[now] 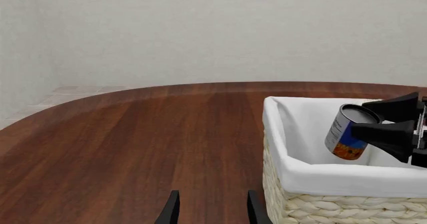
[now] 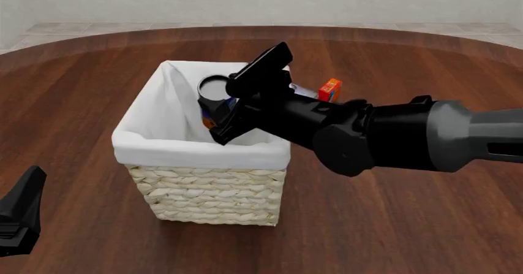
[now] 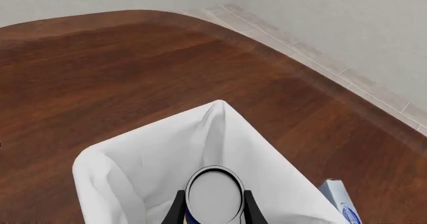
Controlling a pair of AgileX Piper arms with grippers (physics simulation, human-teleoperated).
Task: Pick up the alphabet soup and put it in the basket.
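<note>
The alphabet soup (image 2: 214, 98), a small blue-labelled can with a grey lid, hangs tilted over the opening of the basket (image 2: 204, 185). My right gripper (image 2: 222, 107) is shut on it, one finger on each side. The right wrist view looks down on the soup's lid (image 3: 215, 194) above the basket's white liner (image 3: 153, 154). In the left wrist view the soup (image 1: 347, 134) sits between the right gripper's black fingers (image 1: 390, 134) inside the basket's rim (image 1: 333, 176). My left gripper (image 1: 212, 211) is open and holds nothing, low at the near left (image 2: 21, 216).
A small orange-red box (image 2: 329, 89) stands just behind the basket's far right corner. A blue-and-white box (image 3: 341, 206) lies beside it. The brown wooden table (image 2: 392, 219) curves away at the back, with pale floor and wall beyond.
</note>
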